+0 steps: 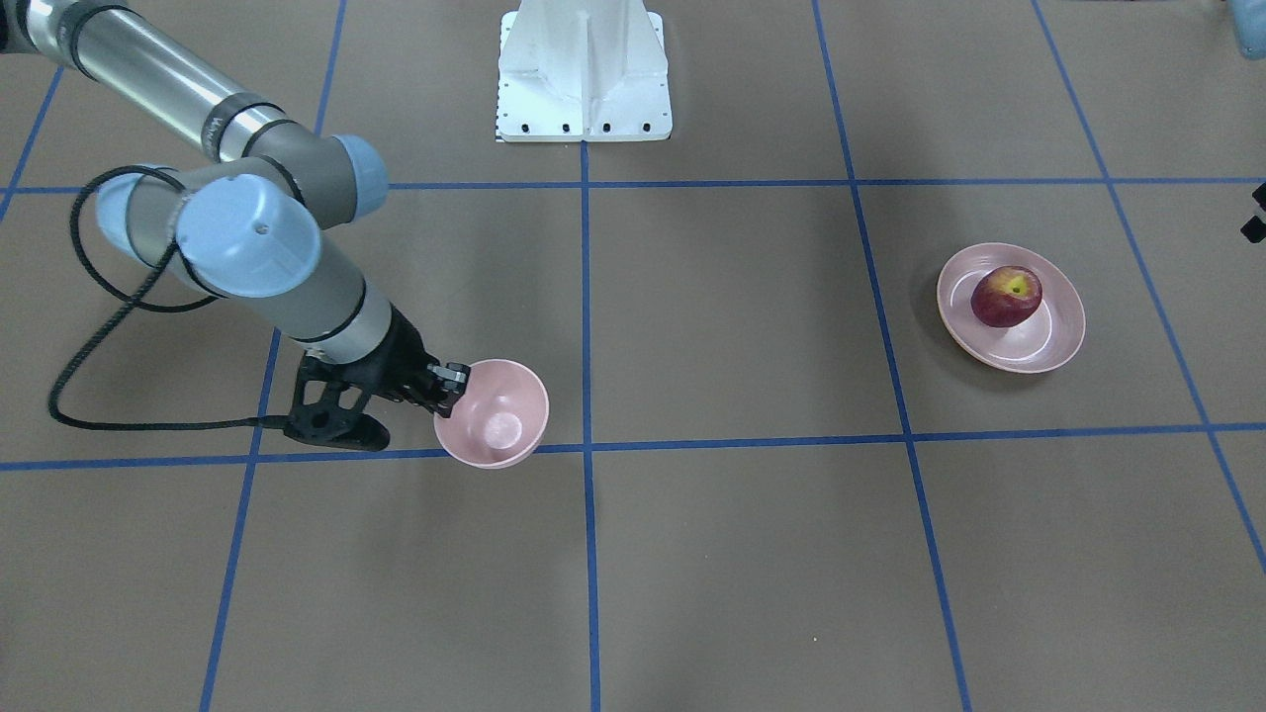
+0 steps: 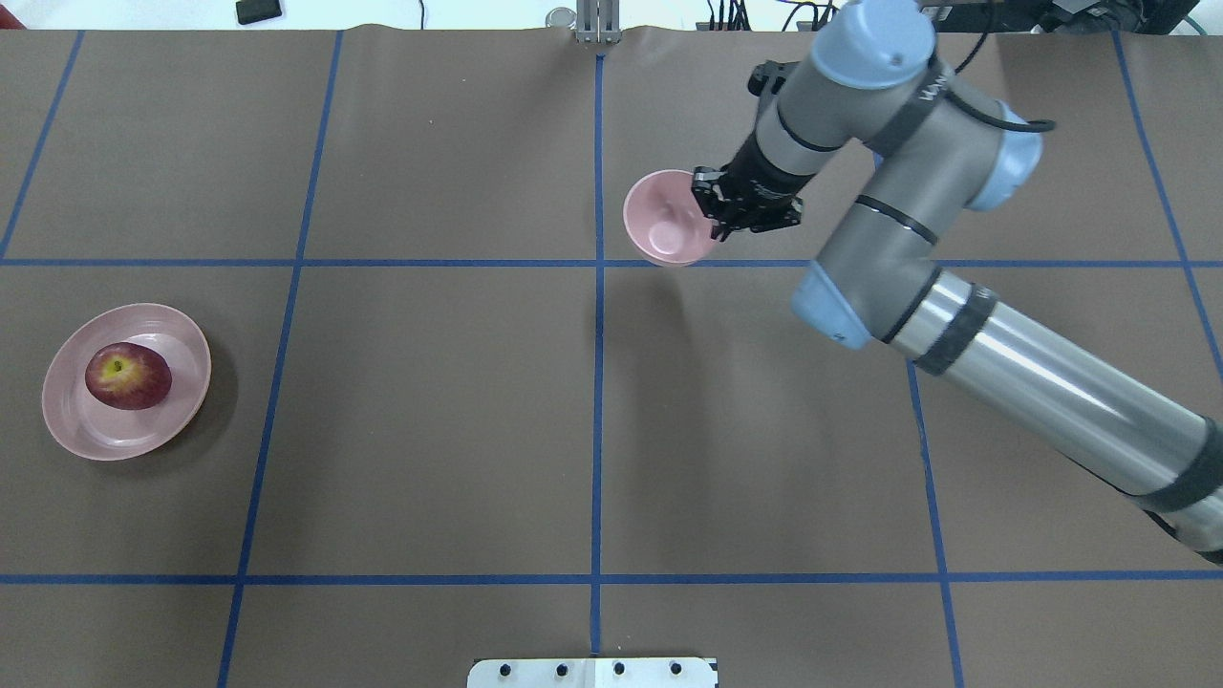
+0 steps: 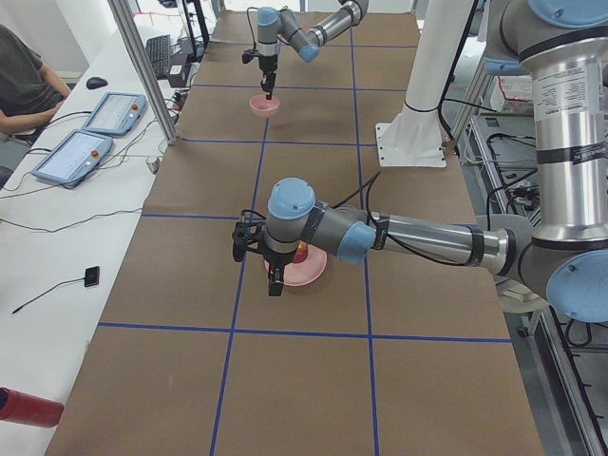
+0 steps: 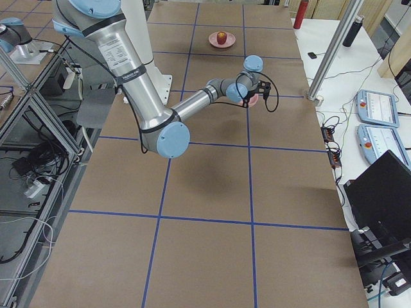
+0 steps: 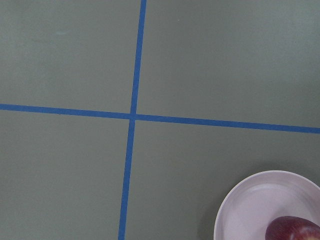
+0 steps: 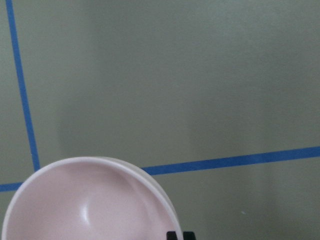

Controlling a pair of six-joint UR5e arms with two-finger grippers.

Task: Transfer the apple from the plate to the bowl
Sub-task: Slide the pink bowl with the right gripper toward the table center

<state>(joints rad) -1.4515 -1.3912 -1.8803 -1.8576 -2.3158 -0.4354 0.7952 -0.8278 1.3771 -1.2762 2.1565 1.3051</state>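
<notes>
One apple [image 1: 1006, 296] sits on the plate [image 1: 1050, 341], while well apart from it the empty, tilted bowl [image 1: 499, 427] is pinched at its rim by the right gripper [image 1: 453, 381]; the left gripper [image 3: 275, 283] hangs beside the plate, its fingers open.

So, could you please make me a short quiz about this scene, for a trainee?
1. Fill in: the apple rests on the ___.
2. True or false: the bowl already holds the apple.
3. The right claw grips: A the apple, B the bowl's rim, C nothing.
Key: 1 plate; 2 false; 3 B.
</notes>
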